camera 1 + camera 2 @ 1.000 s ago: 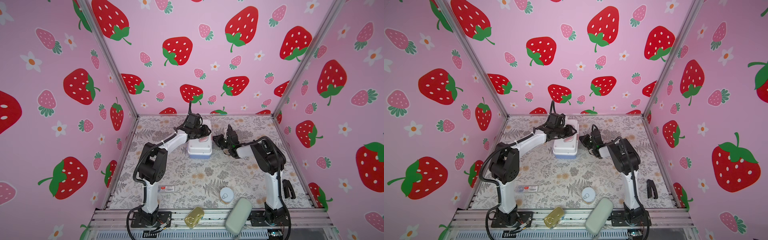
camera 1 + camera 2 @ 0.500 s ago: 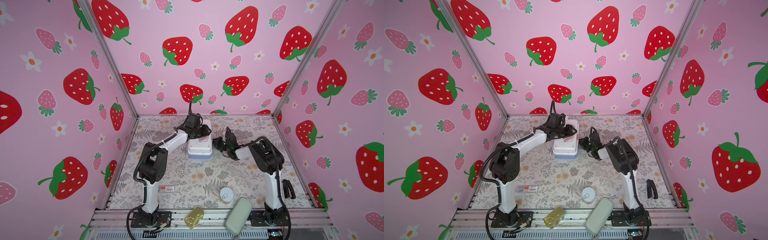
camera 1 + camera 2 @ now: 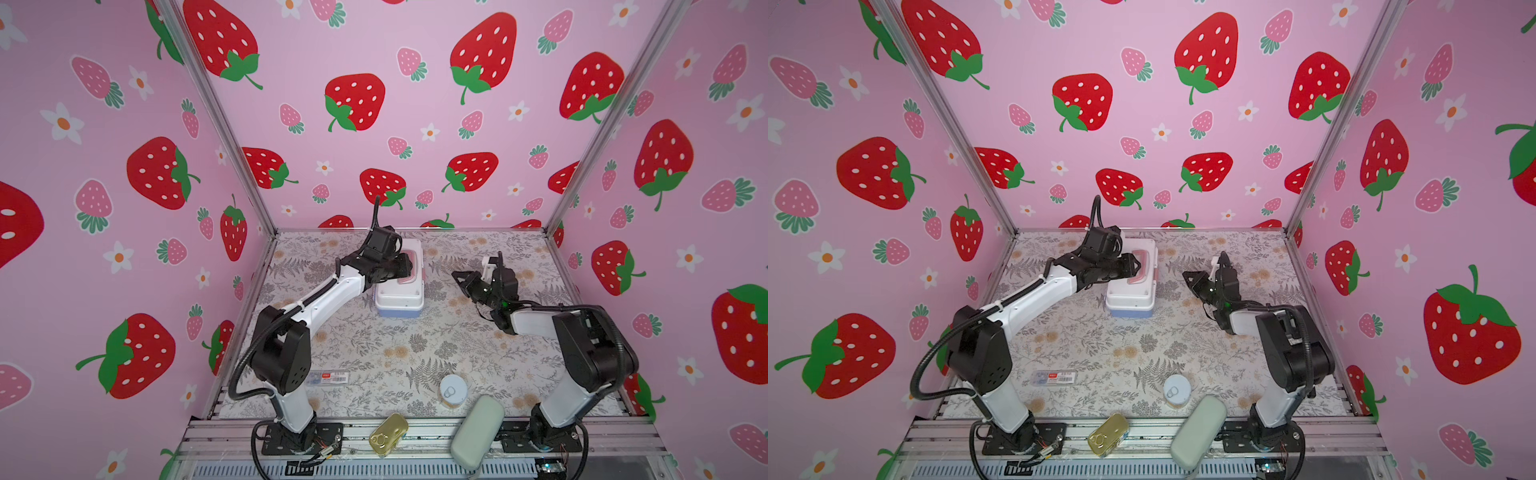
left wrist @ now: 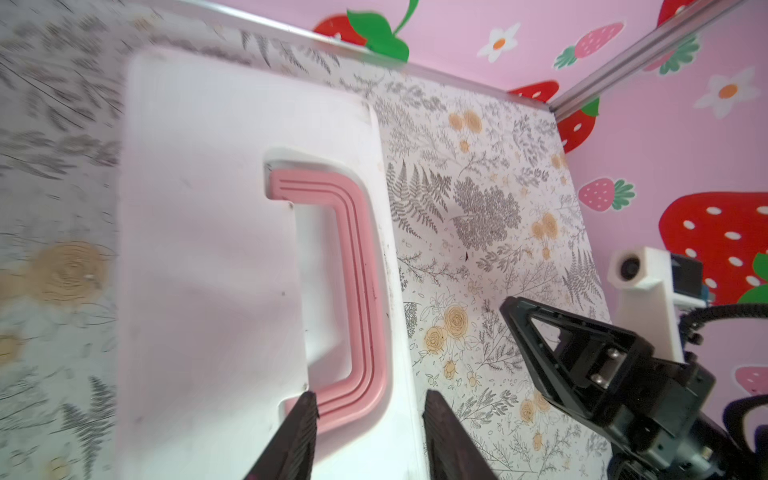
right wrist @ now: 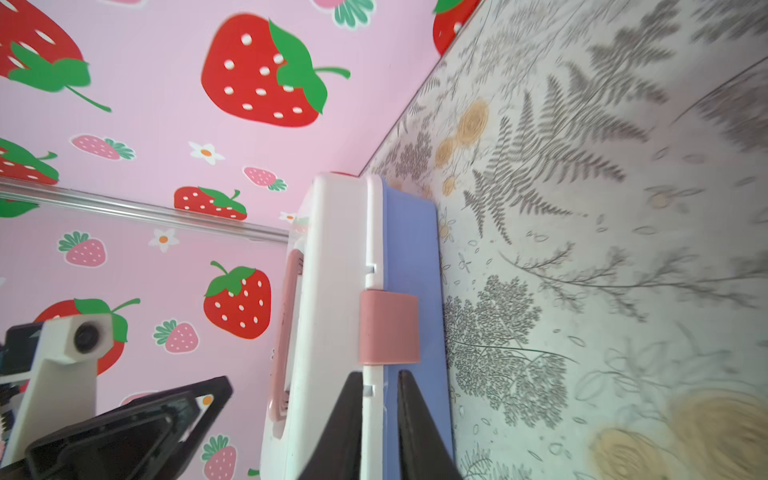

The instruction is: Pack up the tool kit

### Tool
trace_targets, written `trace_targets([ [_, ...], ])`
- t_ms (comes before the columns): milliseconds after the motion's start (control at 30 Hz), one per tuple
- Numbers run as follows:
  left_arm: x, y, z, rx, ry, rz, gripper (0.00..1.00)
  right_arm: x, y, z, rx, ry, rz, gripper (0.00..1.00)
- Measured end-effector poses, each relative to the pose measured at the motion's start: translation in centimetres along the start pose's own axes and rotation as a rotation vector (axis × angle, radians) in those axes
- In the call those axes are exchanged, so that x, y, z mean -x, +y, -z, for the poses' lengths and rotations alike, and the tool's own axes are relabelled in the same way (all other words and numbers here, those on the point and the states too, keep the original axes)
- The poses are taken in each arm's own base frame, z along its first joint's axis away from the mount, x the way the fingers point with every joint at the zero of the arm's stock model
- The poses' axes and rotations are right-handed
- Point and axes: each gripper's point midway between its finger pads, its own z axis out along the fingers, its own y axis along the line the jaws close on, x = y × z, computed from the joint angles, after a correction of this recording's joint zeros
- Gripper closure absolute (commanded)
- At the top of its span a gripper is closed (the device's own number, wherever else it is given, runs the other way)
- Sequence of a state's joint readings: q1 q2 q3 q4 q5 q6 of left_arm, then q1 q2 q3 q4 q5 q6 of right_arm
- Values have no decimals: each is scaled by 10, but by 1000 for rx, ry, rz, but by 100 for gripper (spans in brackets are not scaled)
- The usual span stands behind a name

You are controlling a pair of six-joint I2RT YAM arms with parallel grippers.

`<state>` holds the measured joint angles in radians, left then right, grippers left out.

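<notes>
The tool kit [image 3: 400, 286] sits closed towards the back of the tabletop [image 3: 374, 345], white lid up. The left tool [image 4: 370, 395] hangs over the lid, its fingers spread to either side of one end of the pink handle [image 4: 357, 291], which lies flat in its recess. The right tool [image 5: 379, 376] stands apart on the kit's latch [image 5: 388, 326] side, fingers drawn close with a narrow gap, holding nothing.
</notes>
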<state>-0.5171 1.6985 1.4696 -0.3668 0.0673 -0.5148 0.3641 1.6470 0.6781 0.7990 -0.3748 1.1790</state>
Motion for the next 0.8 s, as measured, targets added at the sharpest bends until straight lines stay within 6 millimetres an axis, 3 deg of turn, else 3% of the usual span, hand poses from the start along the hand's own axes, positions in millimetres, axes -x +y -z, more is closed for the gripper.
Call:
trace_targets([
  [200,45,11,88,106,-226,-17,52,6,17,34,20,-45,103,68],
  [333,40,41,140,219,-337,-2,50,13,32,55,17,-90,210,50],
  [467,12,82,194,334,-454,28,41,29,57,88,26,-202,358,25],
  [500,5,91,209,355,-494,40,30,35,66,98,30,-245,396,1],
  [533,-1,99,223,369,-536,53,0,40,75,108,37,-286,432,1],
  [600,-12,115,258,384,-665,94,1,52,94,137,45,-402,510,1],
  [700,-27,131,293,346,-864,139,1,65,114,188,57,-601,595,1],
  [800,-41,143,295,336,-969,130,1,74,121,234,54,-803,645,1],
])
